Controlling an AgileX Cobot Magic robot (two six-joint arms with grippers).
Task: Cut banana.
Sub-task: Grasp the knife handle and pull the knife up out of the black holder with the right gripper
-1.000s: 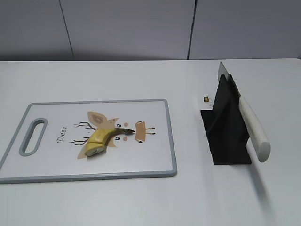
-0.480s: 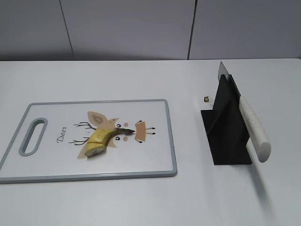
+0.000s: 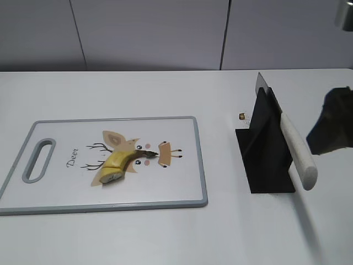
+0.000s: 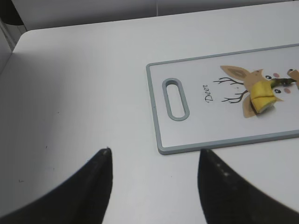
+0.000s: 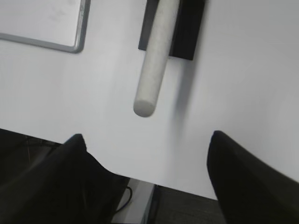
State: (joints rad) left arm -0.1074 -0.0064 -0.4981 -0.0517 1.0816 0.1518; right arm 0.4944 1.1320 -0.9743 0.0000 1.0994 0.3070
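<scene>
Down at the bottom of the right wrist view, the right gripper (image 5: 147,186) shows its two dark fingers spread wide, nothing between them, hanging over the near table edge. Straight ahead of that gap, in the upper middle of the frame, comes the rounded butt of the knife handle (image 5: 154,60), pale and speckled, pointing almost directly back at the jaws. That's the relation to watch: the handle's long axis runs up and away from the gripper, nearly in line with its approach, tilting slightly to the right as it climbs into the black knife stand (image 5: 187,28).

In the exterior view, the handle (image 3: 298,152) slants from lower right up to the stand (image 3: 265,149), with the blade tip poking out above. A dark shape at the right edge, middle height, looks like the right arm (image 3: 333,127), just beside the handle's free end. I'd judge that arm far nearer the knife.

Over to the left wrist view: the left gripper (image 4: 154,186) also stands open and empty at the bottom of frame, above bare table. Beyond it, toward the upper right, lies the cutting board (image 4: 159,107), and farther still the banana (image 4: 261,91) resting on the deer print, stem pointing right. In the exterior view the banana (image 3: 118,164) sits centre-left on the board (image 3: 201,165), well apart from the stand.
</scene>
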